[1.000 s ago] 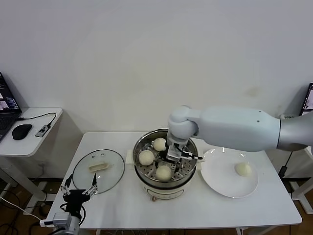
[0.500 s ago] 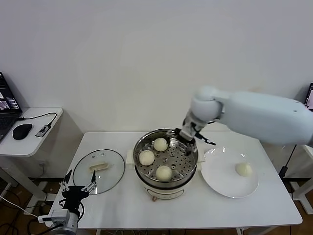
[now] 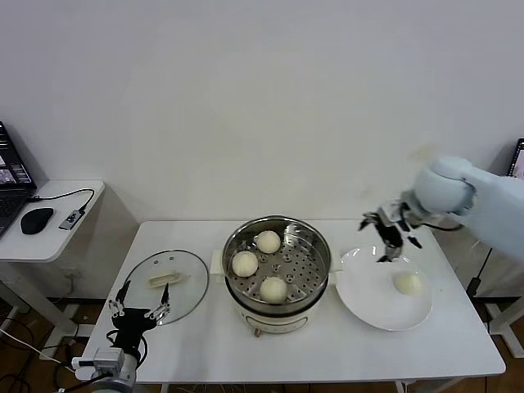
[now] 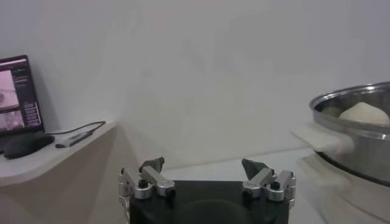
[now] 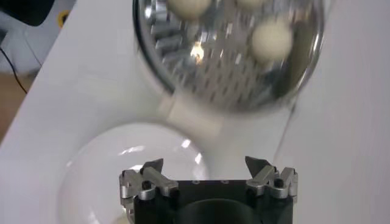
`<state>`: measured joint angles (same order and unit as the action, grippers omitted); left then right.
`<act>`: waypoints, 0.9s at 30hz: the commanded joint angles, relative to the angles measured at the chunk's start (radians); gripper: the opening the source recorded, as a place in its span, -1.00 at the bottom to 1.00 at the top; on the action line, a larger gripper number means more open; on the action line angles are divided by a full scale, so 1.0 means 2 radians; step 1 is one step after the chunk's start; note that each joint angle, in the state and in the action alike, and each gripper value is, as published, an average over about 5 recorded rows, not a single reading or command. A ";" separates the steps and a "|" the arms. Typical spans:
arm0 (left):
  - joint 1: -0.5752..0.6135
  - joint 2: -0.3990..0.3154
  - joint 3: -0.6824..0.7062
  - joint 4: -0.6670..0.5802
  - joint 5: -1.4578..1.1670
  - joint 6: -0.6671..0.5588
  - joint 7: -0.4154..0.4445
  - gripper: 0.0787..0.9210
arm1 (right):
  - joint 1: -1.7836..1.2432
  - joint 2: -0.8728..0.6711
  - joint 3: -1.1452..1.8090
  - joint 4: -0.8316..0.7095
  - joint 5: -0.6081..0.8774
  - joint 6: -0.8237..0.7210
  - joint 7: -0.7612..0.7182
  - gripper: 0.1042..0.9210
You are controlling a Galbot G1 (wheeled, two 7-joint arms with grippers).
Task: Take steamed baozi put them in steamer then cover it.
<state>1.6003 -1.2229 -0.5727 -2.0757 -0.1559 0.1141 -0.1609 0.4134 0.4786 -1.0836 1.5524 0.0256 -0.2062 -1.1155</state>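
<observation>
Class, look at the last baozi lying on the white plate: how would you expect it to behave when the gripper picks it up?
The baozi looks rounded and smooth, so it may roll on the plate if nudged. It seems small and puffy, probably light and soft, so a tight squeeze could dent it. The right gripper is open above the plate.

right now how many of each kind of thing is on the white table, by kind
small round cream-white steamed baozi: 4, with 3 in the steamer and 1 on the plate
round stainless-steel steamer on cream-white pot base: 1
round clear glass cover with cream-white handle: 1
flat white plate: 1
total: 7
</observation>
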 commanded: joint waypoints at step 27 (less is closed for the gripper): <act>0.003 0.000 -0.011 0.013 -0.004 0.002 0.001 0.77 | -0.282 0.126 0.251 -0.303 -0.138 0.022 0.012 0.75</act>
<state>1.6061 -1.2237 -0.5939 -2.0509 -0.1636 0.1184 -0.1603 -0.1004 0.6384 -0.6286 1.0648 -0.2116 -0.1674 -1.0998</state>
